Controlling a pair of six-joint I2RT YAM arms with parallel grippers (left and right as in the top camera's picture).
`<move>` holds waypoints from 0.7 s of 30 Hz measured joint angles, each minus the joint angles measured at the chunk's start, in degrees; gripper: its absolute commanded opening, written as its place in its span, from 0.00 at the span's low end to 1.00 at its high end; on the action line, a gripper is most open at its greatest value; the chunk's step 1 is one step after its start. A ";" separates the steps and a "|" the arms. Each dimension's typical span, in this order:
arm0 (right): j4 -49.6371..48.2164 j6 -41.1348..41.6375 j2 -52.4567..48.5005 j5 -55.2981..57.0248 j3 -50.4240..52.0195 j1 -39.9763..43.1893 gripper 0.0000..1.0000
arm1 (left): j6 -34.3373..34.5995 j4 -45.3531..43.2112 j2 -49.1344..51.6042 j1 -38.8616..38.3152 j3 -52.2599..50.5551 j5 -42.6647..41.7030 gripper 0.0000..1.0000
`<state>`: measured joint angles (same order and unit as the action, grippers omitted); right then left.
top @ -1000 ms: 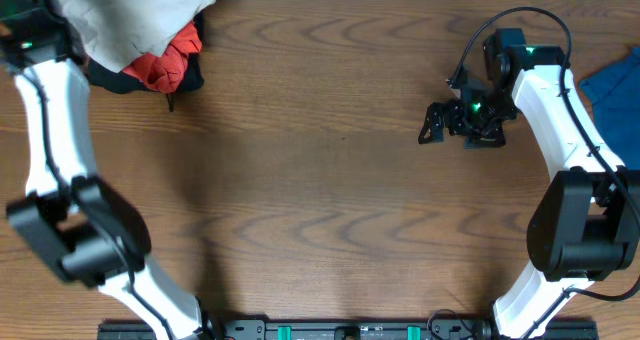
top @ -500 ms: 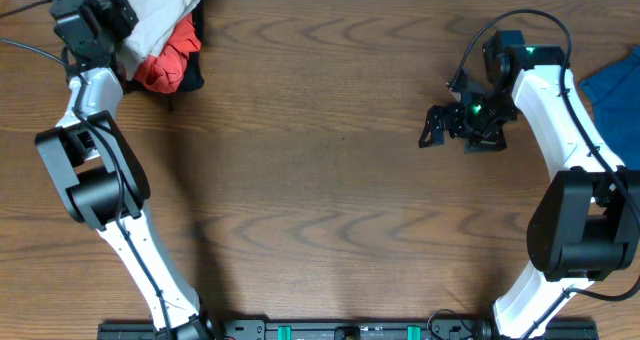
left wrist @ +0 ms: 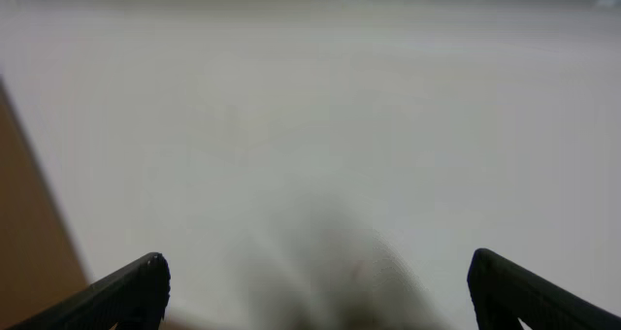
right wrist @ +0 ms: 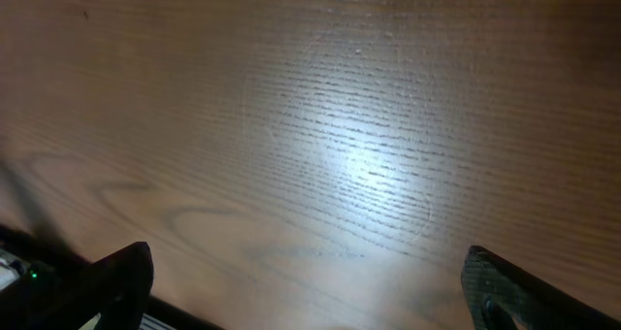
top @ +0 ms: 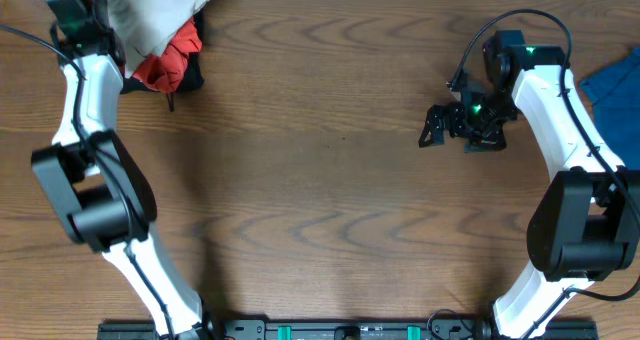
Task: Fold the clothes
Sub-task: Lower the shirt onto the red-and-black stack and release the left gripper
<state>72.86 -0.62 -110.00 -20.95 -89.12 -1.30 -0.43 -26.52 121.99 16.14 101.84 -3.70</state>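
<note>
L gripper (left wrist: pixel 312 289): jaws spread wide, nothing clamped; wrist view is filled mostly w/ plain white wall, contact can't be told.
R gripper (top: pixel 433 128): jaws spread wide, nothing held; positioned over wood table (top: pixel 300 180), right of centre.
Shirt (top: pixel 160 5): bunched at upper left of overhead frame, draped over red garment (top: pixel 165 65).
Blue cloth (top: pixel 612 85): seen at right edge.

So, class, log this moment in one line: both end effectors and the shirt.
left end effector: open, close to shirt | right end effector: open, empty, over table | shirt: bunched, far left corner, not folded
</note>
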 measured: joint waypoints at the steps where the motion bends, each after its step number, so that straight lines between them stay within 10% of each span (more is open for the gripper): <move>1: -0.13 0.00 0.00 0.00 0.00 0.00 0.99 | -0.04 -0.63 -1.53 -0.66 0.07 0.00 0.98; 21: -0.13 0.00 0.00 -0.02 0.00 0.00 0.99 | -4.68 -0.17 16.65 -5.31 0.85 0.68 0.98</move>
<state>72.73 -0.62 -110.00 -20.97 -89.12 -1.30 -5.10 -26.70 138.65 10.83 102.69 -3.03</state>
